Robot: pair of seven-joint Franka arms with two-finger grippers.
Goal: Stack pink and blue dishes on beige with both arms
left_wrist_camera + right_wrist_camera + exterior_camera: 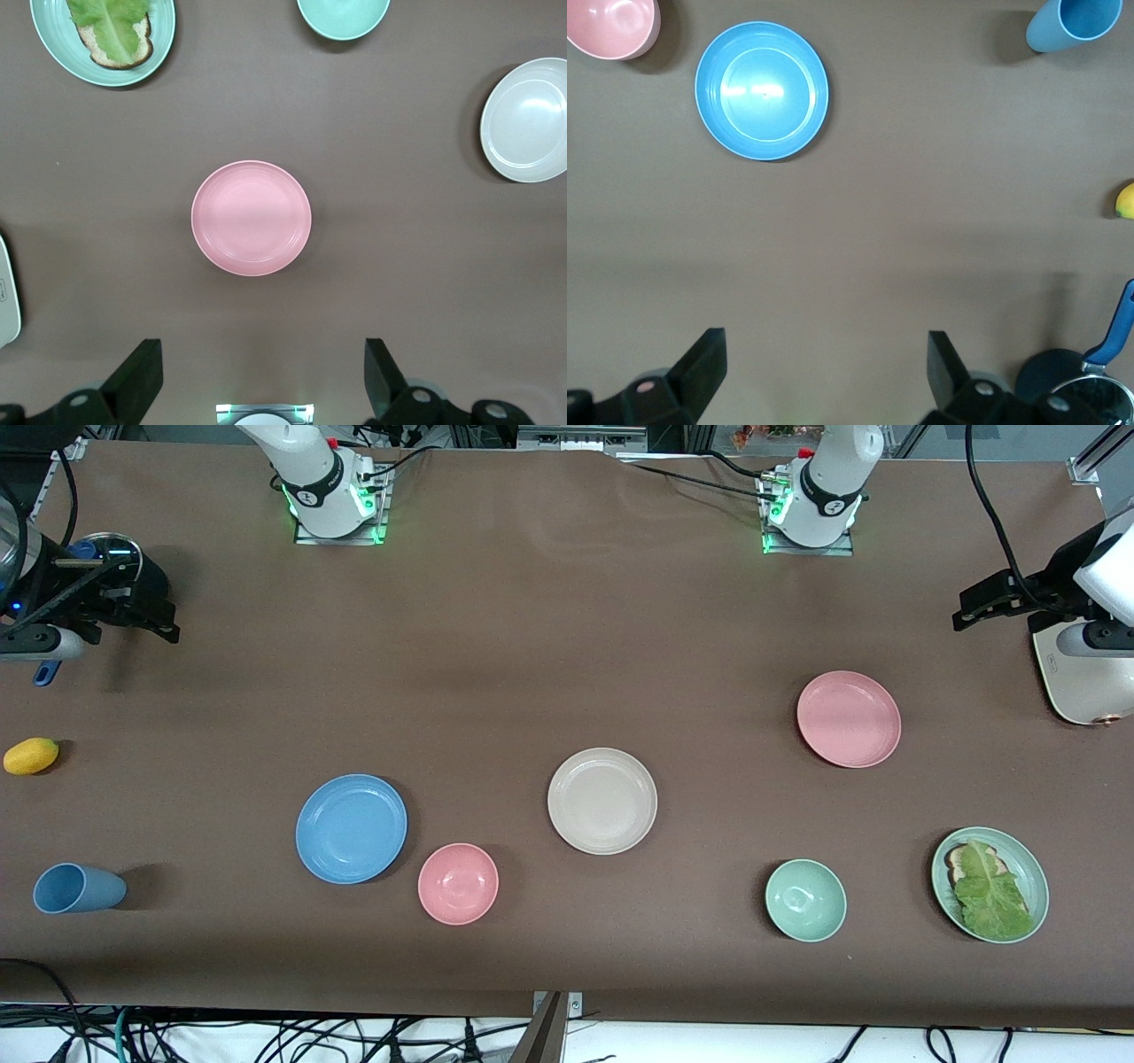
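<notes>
Nearest the camera, low in the front view, sit a matte pale green bowl [805, 900], a pale green plate [1033, 868] carrying toast under a ruffled lettuce leaf [990, 893], and a small, deep pink bowl [458, 883]. A blue cup [78, 888] stands upright at lower left. Just above, the smooth sky-blue plate [351, 828] rests beside the pink bowl; the beige plate [602, 801], faintly ringed, sits mid-frame; the pink plate [849, 719] lies upper right. A yellow fruit [31, 755] hugs the frame's left edge. The left gripper [263, 376] hangs spread wide over bare cloth near the pink plate; the right gripper [825, 372] is likewise spread over bare table.
</notes>
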